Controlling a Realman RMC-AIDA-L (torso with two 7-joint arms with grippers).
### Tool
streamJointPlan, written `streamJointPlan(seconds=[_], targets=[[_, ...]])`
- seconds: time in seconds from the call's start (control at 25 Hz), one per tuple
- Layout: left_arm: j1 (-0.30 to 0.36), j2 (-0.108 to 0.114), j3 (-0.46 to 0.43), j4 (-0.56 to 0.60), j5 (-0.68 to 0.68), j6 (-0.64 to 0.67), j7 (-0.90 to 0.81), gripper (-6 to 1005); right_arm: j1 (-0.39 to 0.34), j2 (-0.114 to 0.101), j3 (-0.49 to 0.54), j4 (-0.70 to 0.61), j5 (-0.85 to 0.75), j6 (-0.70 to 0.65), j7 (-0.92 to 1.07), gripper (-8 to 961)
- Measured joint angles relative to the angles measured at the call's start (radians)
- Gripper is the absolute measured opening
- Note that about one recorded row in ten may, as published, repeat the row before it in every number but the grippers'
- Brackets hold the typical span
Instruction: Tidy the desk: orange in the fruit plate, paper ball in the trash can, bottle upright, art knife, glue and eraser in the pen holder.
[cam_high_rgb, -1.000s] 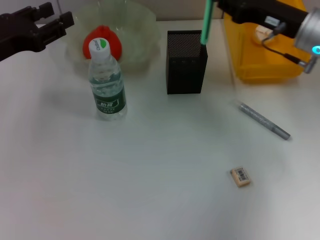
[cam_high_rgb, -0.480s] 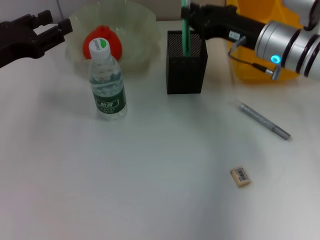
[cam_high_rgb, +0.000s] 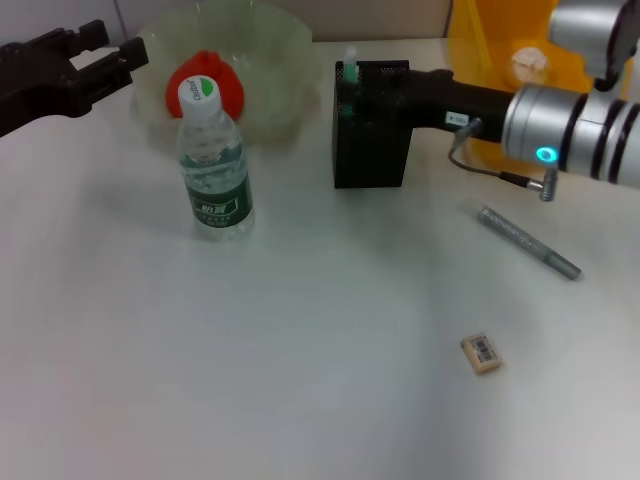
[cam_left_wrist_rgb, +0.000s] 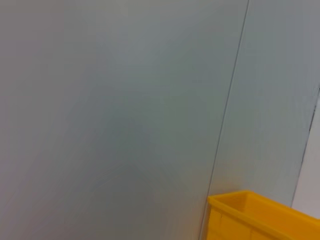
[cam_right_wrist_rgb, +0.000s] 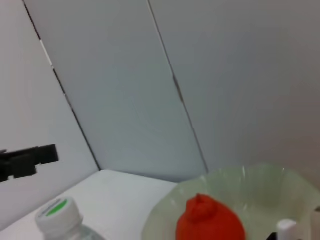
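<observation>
My right gripper (cam_high_rgb: 354, 88) reaches in from the right over the black mesh pen holder (cam_high_rgb: 370, 150) and is letting go of a green glue stick with a white cap (cam_high_rgb: 349, 64), which stands mostly inside the holder. The cap also shows in the right wrist view (cam_right_wrist_rgb: 286, 228). The orange (cam_high_rgb: 222, 88) lies in the clear fruit plate (cam_high_rgb: 285, 50). The water bottle (cam_high_rgb: 213, 170) stands upright. The grey art knife (cam_high_rgb: 527, 241) and the eraser (cam_high_rgb: 481, 353) lie on the desk. My left gripper (cam_high_rgb: 105, 52) is open and parked at the far left.
A yellow bin (cam_high_rgb: 492, 130) stands at the back right, behind my right arm, with a paper ball (cam_high_rgb: 527, 66) in it. The bin's corner shows in the left wrist view (cam_left_wrist_rgb: 260, 216). The white desk (cam_high_rgb: 300, 360) spreads out in front.
My right gripper has moved left and down from beside the bin to the pen holder, lowering the glue stick into it. My left arm has stayed put.
</observation>
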Motion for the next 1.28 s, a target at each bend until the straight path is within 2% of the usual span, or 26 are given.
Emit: streamJointPlan(seconds=[0.08,0.12,0.16,0.2,0.24,0.28,0.32,0.36,0.4,0.44,0.48,0.52,0.56,0.68,0.72,0.84,0.92,0.96,1.12,1.28], targets=[[-0.002,-0.001,0.0,-0.001,0.0,0.004,0.002,597,-0.019,0.0,-0.028,-0.037,0.0,-0.005,0.037,416],[-0.003,-0.001,0.0,-0.001,-0.002,0.007,0.003,597,-0.057,-0.004,-0.094,-0.127,-0.011,-0.03,0.134,422],[-0.003,-0.001,0.0,-0.001,-0.002,0.007,0.003,597,-0.057,-0.004,-0.094,-0.127,-0.011,-0.03,0.134,428],[-0.003,-0.001,0.0,-0.001,-0.003,0.009,0.003,597,-0.1,-0.016,-0.143,-0.251,-0.07,-0.079,0.273,434],[-0.003,0.0,0.0,-0.001,-0.004,0.011,0.003,597,-0.1,-0.016,-0.143,-0.251,-0.07,-0.079,0.273,440],[-0.003,0.0,0.0,0.001,-0.005,0.014,0.003,597,-0.119,-0.021,-0.15,-0.322,-0.125,-0.113,0.352,446],[-0.006,0.0,0.001,0.003,-0.006,0.017,0.001,597,-0.142,-0.024,-0.143,-0.462,-0.262,-0.189,0.512,452],[-0.006,0.0,0.001,0.003,-0.006,0.017,0.001,597,-0.142,-0.024,-0.143,-0.462,-0.262,-0.189,0.512,456],[-0.008,0.0,0.003,0.003,-0.006,0.017,-0.001,597,-0.145,-0.021,-0.129,-0.591,-0.424,-0.272,0.676,461],[-0.01,0.0,0.004,0.003,-0.006,0.017,-0.003,597,-0.145,-0.021,-0.129,-0.591,-0.424,-0.272,0.676,465],[-0.012,0.001,0.005,0.003,-0.005,0.018,-0.004,597,-0.138,-0.021,-0.125,-0.632,-0.492,-0.308,0.742,470],[-0.013,0.002,0.006,0.003,-0.002,0.017,-0.006,597,-0.109,-0.021,-0.122,-0.693,-0.633,-0.408,0.882,474],[-0.013,0.002,0.006,0.003,-0.002,0.017,-0.006,597,-0.109,-0.021,-0.122,-0.693,-0.633,-0.408,0.882,479],[-0.015,0.002,0.006,0.002,-0.004,0.017,-0.006,597,-0.053,-0.02,-0.126,-0.73,-0.792,-0.543,1.017,493],[-0.016,0.002,0.005,0.001,-0.005,0.017,-0.006,597,-0.017,-0.015,-0.137,-0.738,-0.889,-0.605,1.082,497],[-0.019,0.002,0.005,0.001,-0.006,0.017,-0.006,597,0.006,-0.008,-0.164,-0.738,-0.978,-0.632,1.13,511],[-0.026,0.001,0.007,0.0,-0.006,0.017,-0.002,597,0.028,-0.002,-0.249,-0.722,-1.07,-0.634,1.18,519],[-0.026,0.001,0.007,0.0,-0.006,0.017,-0.002,597,0.028,-0.002,-0.249,-0.722,-1.07,-0.634,1.18,524],[-0.028,0.0,0.01,-0.001,-0.002,0.016,0.001,597,0.054,0.0,-0.367,-0.674,-1.091,-0.629,1.23,542],[-0.028,0.0,0.01,-0.001,0.0,0.016,0.002,597,0.063,0.003,-0.409,-0.661,-1.092,-0.635,1.253,560]])
